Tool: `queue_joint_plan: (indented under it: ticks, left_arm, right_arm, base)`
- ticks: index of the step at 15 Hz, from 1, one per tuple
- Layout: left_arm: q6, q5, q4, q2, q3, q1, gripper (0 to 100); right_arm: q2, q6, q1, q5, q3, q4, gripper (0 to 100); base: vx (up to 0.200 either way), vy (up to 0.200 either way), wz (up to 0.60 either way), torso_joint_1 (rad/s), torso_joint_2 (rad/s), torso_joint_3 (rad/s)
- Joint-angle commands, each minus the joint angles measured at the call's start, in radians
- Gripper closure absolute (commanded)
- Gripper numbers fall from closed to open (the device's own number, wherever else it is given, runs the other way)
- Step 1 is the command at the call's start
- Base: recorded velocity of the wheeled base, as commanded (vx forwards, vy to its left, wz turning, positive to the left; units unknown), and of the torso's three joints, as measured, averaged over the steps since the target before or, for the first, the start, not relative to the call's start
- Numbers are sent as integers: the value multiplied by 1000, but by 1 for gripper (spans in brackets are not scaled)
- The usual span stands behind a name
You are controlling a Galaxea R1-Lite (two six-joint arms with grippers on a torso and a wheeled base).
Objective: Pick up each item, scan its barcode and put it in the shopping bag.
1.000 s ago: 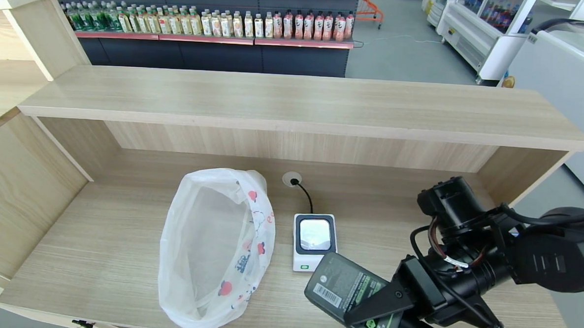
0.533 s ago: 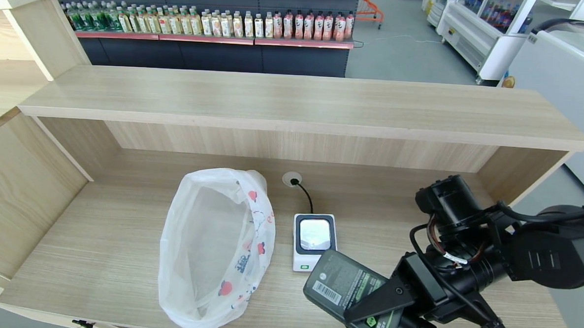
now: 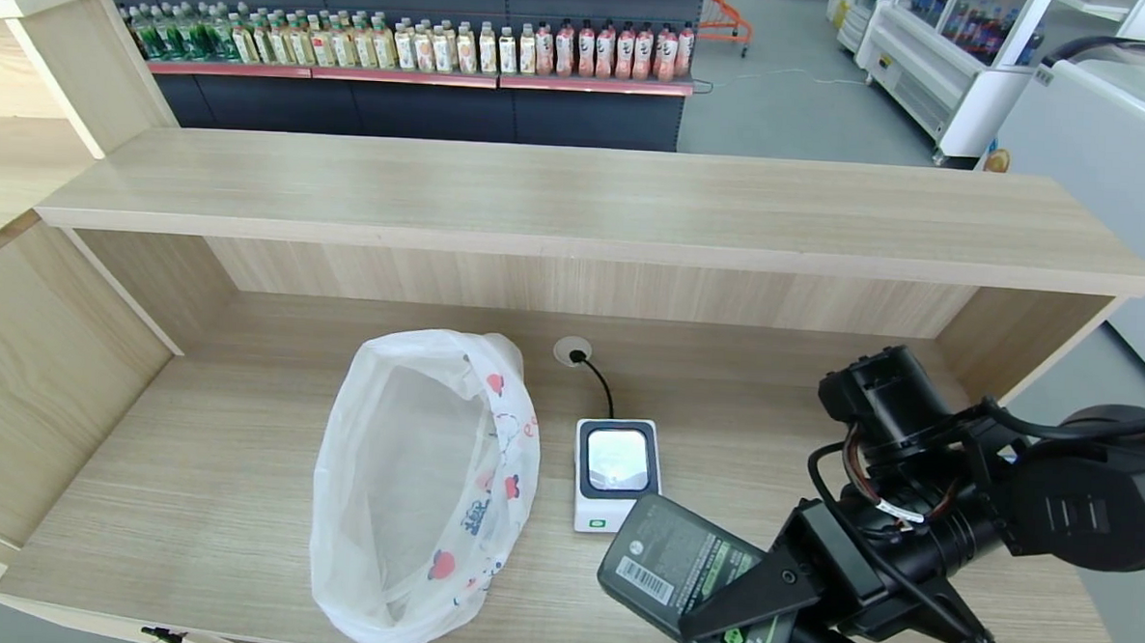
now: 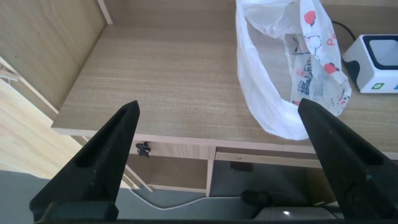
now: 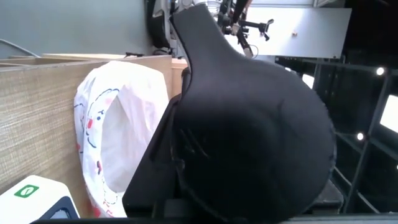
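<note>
Desk edges: your desk is boxed in by a wooden side panel on the left, a slanted one on the right and a back wall under a raised counter top. Only the near edge is open.
Open room: you have a wide bare stretch between the left panel and the shopping bag, and a bare strip behind the scanner up to the back wall. The right arm takes up the room on the right of the scanner.
Shopping bag: it lies left of centre with its mouth gaping, and its lower end reaches close to the near edge. In the left wrist view the shopping bag sits just beside the scanner, and you cannot tell whether they touch.
Scanner: it lies flat with its window up, and a black cable runs back to a hole in the desk.
Right jaws: they are clamped on a dark grey package, with one flat black finger lying across its face.
Package: you see it tilted at the scanner's near right corner, overlapping that corner in the head view, with the barcode facing up. You cannot tell its height above the desk.
Left jaws: they are spread wide and hold nothing, hovering off the desk's near edge on the bag's left side.
</note>
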Motion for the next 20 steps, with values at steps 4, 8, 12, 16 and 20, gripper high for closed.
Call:
queue_joint_plan:
  ticks: [4,8,12,16,20]
  left_arm:
    - [0,0,0,0,0,0,0]
    - [0,0,0,0,0,0,0]
    - [0,0,0,0,0,0,0]
    - [0,0,0,0,0,0,0]
    - [0,0,0,0,0,0,0]
  right_arm:
    - [-16,-80,0,2,-3,0,100]
    - [-25,-80,0,21,3,0,100]
    - [-37,-80,0,21,6,0,100]
    - [-180,108,-90,-5,94,-3,100]
    - [-421,427,-386,-76,170,12,100]
  base:
    - [0,0,0,0,0,0]
    - [0,0,0,0,0,0]
    - [0,0,0,0,0,0]
    - [0,0,0,0,0,0]
    - [0,0,0,0,0,0]
